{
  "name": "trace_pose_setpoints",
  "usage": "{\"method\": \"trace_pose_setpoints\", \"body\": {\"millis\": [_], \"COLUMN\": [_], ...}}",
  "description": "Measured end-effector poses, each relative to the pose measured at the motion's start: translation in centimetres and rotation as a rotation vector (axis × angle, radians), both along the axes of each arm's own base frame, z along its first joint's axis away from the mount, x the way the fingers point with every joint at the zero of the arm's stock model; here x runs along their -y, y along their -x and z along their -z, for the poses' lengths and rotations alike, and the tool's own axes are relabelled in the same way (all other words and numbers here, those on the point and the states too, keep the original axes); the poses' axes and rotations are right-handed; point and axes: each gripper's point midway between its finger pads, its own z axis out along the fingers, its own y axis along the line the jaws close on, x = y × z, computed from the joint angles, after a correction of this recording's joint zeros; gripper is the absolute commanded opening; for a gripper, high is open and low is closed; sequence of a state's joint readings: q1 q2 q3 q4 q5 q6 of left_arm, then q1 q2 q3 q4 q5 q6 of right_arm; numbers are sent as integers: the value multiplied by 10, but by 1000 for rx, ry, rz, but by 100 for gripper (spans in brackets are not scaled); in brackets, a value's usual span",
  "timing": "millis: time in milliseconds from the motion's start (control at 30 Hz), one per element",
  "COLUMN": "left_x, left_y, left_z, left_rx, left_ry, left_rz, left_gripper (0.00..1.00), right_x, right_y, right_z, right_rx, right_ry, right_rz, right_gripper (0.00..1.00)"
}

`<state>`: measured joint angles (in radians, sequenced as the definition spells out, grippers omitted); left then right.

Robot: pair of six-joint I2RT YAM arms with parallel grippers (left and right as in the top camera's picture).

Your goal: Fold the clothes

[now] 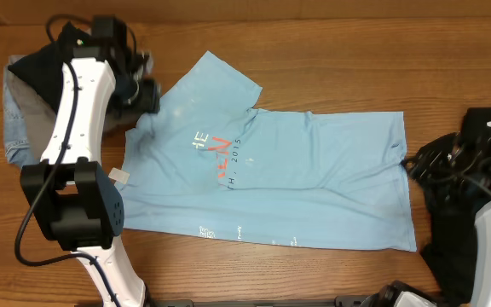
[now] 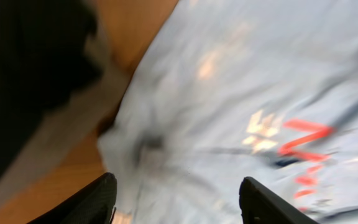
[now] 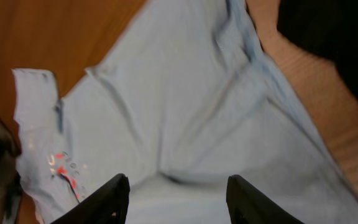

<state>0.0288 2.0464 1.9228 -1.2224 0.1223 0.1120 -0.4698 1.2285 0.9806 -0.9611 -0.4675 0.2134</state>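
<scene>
The light blue T-shirt (image 1: 288,175) lies spread on the wooden table, partly folded, with orange-red and white lettering (image 1: 216,147) near its left part and one sleeve (image 1: 220,81) pointing to the back. My left gripper (image 1: 147,95) is open above the shirt's left edge; in the left wrist view its fingers (image 2: 179,202) straddle blurred blue cloth (image 2: 241,93). My right gripper (image 1: 416,160) is open at the shirt's right edge; in the right wrist view its fingers (image 3: 176,196) hover over the cloth (image 3: 185,106).
A pile of other clothes, dark and denim blue (image 1: 25,102), lies at the far left. Dark fabric (image 1: 450,230) lies at the right under the right arm. The table's bare wood (image 1: 331,51) runs along the back.
</scene>
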Motion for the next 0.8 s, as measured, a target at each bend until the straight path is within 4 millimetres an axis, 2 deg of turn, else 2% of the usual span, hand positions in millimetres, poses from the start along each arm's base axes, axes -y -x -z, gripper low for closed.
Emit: {"method": "trace_pose_setpoints", "body": {"millis": [33, 100, 167, 267, 300, 367, 467, 633, 800], "left_x": [5, 21, 44, 68, 74, 90, 99, 100, 100], "left_y": [-6, -23, -35, -40, -43, -50, -53, -50, -47], "left_z": [-8, -26, -36, -40, -42, -47, -50, -48, -46], "left_rx": [30, 114, 179, 214, 229, 273, 298, 283, 269], "left_ry": [14, 42, 66, 81, 84, 94, 99, 98, 98], "left_rz": [12, 45, 94, 142, 156, 187, 204, 206, 206], "left_gripper": [75, 76, 78, 78, 78, 78, 79, 78, 78], "right_x": [7, 15, 21, 25, 25, 24, 28, 51, 59], "right_y": [-13, -32, -49, -74, -90, -105, -128, -148, -156], "right_z": [-11, -19, -15, -1, 12, 31, 57, 111, 144], "right_rx": [44, 101, 125, 148, 152, 145, 148, 92, 72], "right_ry": [21, 42, 47, 59, 65, 75, 122, 223, 249], "right_rz": [3, 5, 2, -19, -34, -51, -55, -7, 7], "right_gripper": [54, 54, 54, 54, 54, 54, 54, 54, 59]}}
